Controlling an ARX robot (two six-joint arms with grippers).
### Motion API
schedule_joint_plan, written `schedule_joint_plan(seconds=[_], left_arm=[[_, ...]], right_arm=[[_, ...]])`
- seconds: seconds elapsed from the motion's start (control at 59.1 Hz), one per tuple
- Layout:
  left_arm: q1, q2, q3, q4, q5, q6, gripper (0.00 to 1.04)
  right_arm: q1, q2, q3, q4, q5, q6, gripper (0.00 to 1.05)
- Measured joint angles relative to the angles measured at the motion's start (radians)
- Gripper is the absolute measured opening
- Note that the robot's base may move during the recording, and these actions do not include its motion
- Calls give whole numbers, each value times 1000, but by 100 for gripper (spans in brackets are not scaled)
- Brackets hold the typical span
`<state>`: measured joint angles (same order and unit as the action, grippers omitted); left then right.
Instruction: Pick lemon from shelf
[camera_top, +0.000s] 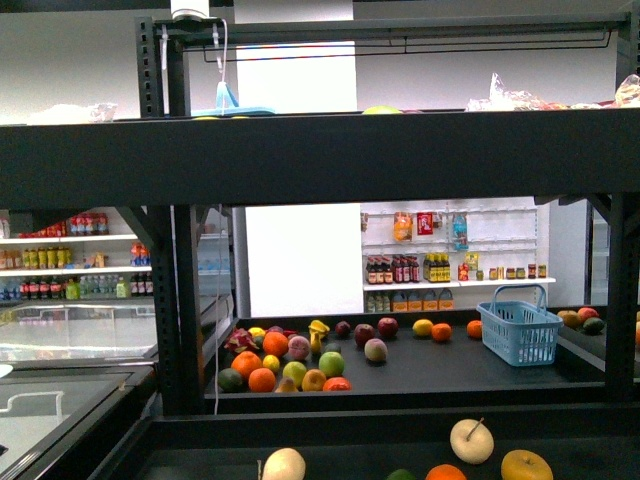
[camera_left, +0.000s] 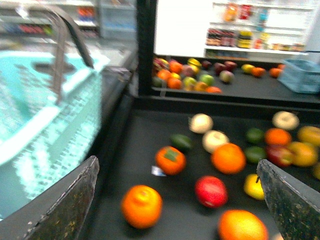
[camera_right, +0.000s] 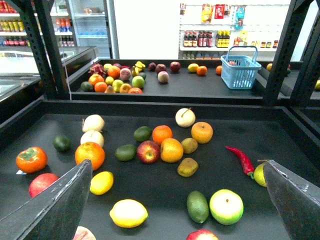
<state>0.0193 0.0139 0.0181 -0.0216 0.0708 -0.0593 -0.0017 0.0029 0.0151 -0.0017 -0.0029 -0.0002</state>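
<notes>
The right claw (camera_right: 176, 164) is hanging wide open over the near tray of the shelf (camera_right: 150, 107). Its two dark fingers (camera_right: 55, 205) are standing far apart at the edges of its own wrist view, gripping nothing and touching no fruit. The left claw (camera_left: 177, 162) is gaping in the same way above that tray, jaws spread wide and carrying nothing.

The lemon (camera_right: 128, 213) is lying on the dark tray floor between the right claw's fingers, toward the tray's near edge. A smaller yellow fruit (camera_right: 101, 182) is sitting just beside one finger, and a green oval fruit (camera_right: 197, 206) is resting near the lemon on its other side. A red chili (camera_right: 241, 158) is lying close to the other finger, well apart from the lemon.

Only the right wrist view is showing the lemon sharply. The left wrist view is blurred. It is catching a yellow fruit (camera_left: 254, 186) just beside one finger, but whether that is a lemon cannot be told. That view is also taking in the glass-topped freezer (camera_left: 45, 125) beside the shelf.

The front view is showing neither claw. It is looking under a thick black beam to the far tray, where a heap of fruit (camera_top: 290, 360) and a blue basket (camera_top: 520, 325) are sitting. It is catching only a strip of the near tray along its bottom edge, with a pale apple (camera_top: 472, 440) on it.
</notes>
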Motion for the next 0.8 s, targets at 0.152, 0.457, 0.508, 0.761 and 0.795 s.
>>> schedule_joint_plan(seconds=[0.152, 0.457, 0.508, 0.761, 0.795], left_arm=[[103, 261, 42, 148, 226, -294, 97], [404, 1005, 584, 372, 470, -694, 97], [452, 1093, 675, 345, 480, -738, 97], [639, 1449, 1044, 226, 560, -847, 97], [651, 1481, 1073, 222, 568, -855, 97]], right_arm=[[0, 0, 0, 0, 0, 0, 102], [0, 0, 0, 0, 0, 0, 102], [0, 0, 0, 0, 0, 0, 102], [0, 0, 0, 0, 0, 0, 102], [0, 0, 0, 0, 0, 0, 102]])
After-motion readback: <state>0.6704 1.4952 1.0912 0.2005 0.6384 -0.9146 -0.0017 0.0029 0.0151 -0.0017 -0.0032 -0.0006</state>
